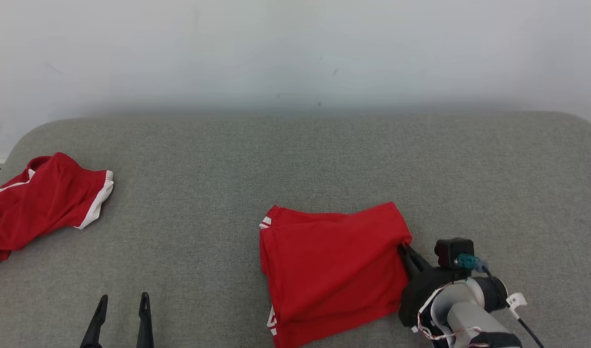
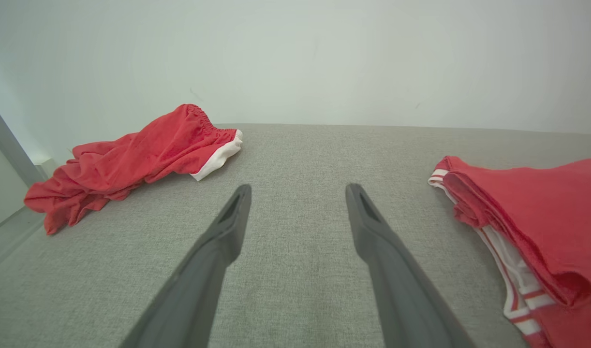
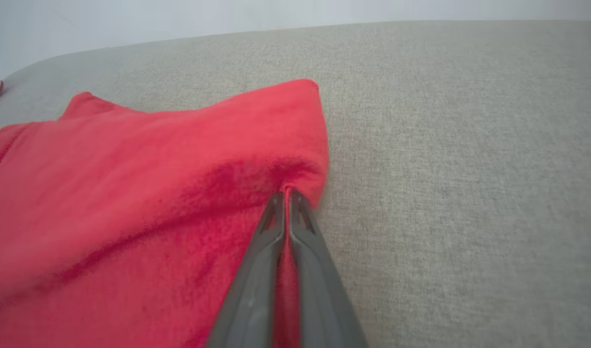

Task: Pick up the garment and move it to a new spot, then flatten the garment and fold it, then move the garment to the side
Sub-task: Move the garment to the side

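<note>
At 7 o'clock in the head view, nearest the robot, the left claw [image 1: 124, 296] hovers low over the grey fabric-covered counter [image 1: 295, 164], its two dark fingers spread apart and holding nothing. At 5 o'clock the right claw [image 1: 401, 247] has its fingers pressed together on the right-hand edge of the folded red garment with white striped trim [image 1: 329, 266], a pinch of cloth caught between the tips, as the right wrist view shows. The garment lies near the front edge of the counter, just right of centre, in a rough rectangle of at least two layers, its white stripes showing along the left edge and its upper right corner lifted slightly. Farther off at 9 o'clock, well apart from it, a second, crumpled red garment with a white hem [image 1: 39, 203], possibly a pair of shorts, is heaped at the counter's left end. A plain pale wall [image 1: 295, 48] rises behind at 12 o'clock.
</note>
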Motion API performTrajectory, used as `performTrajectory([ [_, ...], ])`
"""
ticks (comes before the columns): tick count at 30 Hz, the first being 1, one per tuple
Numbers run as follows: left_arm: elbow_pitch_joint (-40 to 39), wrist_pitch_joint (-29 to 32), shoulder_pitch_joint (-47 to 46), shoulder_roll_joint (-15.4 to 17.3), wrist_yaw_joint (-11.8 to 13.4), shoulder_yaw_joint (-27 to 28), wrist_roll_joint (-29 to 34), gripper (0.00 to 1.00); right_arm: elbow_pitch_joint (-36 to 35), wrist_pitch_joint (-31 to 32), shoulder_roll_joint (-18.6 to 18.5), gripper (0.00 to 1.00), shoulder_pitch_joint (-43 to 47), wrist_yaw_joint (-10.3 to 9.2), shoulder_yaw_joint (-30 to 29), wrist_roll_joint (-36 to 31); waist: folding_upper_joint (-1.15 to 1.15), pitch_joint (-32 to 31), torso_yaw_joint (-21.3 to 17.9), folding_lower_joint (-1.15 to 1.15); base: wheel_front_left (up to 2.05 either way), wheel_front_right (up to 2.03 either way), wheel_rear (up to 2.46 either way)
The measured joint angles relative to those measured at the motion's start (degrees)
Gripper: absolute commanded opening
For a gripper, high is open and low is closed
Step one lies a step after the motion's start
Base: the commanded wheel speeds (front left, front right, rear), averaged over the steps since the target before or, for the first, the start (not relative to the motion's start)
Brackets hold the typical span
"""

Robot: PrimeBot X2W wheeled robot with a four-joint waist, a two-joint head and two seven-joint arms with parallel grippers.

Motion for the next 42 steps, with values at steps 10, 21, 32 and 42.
performTrajectory([
  [10, -1.22, 0.00, -2.07, -0.20, -0.01, 0.76, -0.05, 1.00, 0.78, -0.75, -6.98, 0.00, -10.03, 0.00, 3.99, 1.76, 0.00, 3.79, -0.72, -0.01, 0.00, 0.00, 0.00],
  [21, -7.84, 0.01, -8.83, 0.35, -0.03, -0.08, -0.42, 1.00, -0.47, -0.15, -21.07, 0.00, -22.02, 0.00, 6.11, 3.00, 0.01, 12.89, -2.60, 0.00, 0.00, 0.00, 0.00],
  [32, -17.06, 0.00, -14.34, 2.41, -0.10, -2.36, 0.70, 1.00, -2.31, -0.13, -32.43, 0.00, -30.88, 0.00, 4.13, 4.45, 0.01, 24.52, -5.41, 0.01, 0.00, 0.00, 0.00],
  [42, -22.32, 0.00, -17.21, 4.19, -0.11, -3.10, 1.69, 1.00, -2.64, 0.88, -38.51, 0.00, -36.20, 0.00, 0.80, 4.60, 0.01, 33.51, -7.38, 0.01, 0.00, 0.00, 0.00],
])
